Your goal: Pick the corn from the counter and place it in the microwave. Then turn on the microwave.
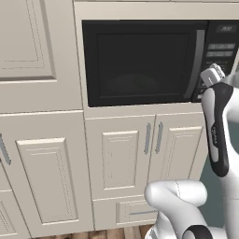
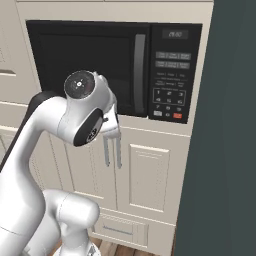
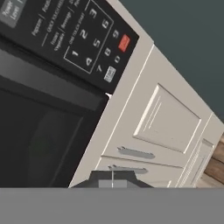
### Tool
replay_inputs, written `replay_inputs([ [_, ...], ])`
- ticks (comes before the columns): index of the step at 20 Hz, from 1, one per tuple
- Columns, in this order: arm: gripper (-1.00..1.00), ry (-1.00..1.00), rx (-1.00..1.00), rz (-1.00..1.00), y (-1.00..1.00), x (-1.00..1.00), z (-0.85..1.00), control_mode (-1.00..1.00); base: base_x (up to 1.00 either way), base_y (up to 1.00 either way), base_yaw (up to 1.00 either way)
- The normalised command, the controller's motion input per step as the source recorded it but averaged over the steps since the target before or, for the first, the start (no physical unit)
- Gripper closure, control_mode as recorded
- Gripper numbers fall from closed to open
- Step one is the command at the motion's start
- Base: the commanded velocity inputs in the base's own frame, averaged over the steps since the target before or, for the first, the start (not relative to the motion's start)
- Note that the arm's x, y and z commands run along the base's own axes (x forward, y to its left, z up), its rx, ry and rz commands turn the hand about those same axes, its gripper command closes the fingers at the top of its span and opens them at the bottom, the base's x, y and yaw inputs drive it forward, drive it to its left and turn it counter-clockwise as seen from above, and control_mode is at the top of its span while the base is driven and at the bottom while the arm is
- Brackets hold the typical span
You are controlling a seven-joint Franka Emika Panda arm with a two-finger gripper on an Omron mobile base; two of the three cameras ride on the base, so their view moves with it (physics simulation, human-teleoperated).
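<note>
Gripper [image 3: 112, 180] is pinched fully shut w/ nothing between its tips, hanging just in front of the microwave [image 2: 90, 60], below and left of the keypad [image 2: 169, 95]. Red button [image 3: 124, 42] sits at the keypad's lower right. Microwave door is closed; a faint green shape behind the dark glass may be the corn [image 3: 40, 148], can't tell for sure. Cream cabinet doors [image 1: 121, 156] below.

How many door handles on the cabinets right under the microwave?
2. Both are vertical grey bars side by side where the two doors meet, below the microwave: the left handle and the right handle. In the left base view nothing covers that spot.
</note>
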Motion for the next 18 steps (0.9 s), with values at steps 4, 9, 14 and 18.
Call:
replay_inputs([
  [4,1.0,-0.02,0.1,-0.12,-0.1,0.0,-0.1,-1.0,0.0,0.0,0.0],
  [9,1.0,0.0,0.1,-0.11,-0.11,0.0,-0.05,-1.0,0.0,0.0,0.0],
  [14,1.0,0.0,0.11,-0.09,-0.1,0.0,-0.03,-1.0,0.0,0.0,0.0],
  [18,1.0,-0.02,0.11,-0.05,-0.15,0.03,-0.06,-1.0,0.0,0.0,0.0],
])
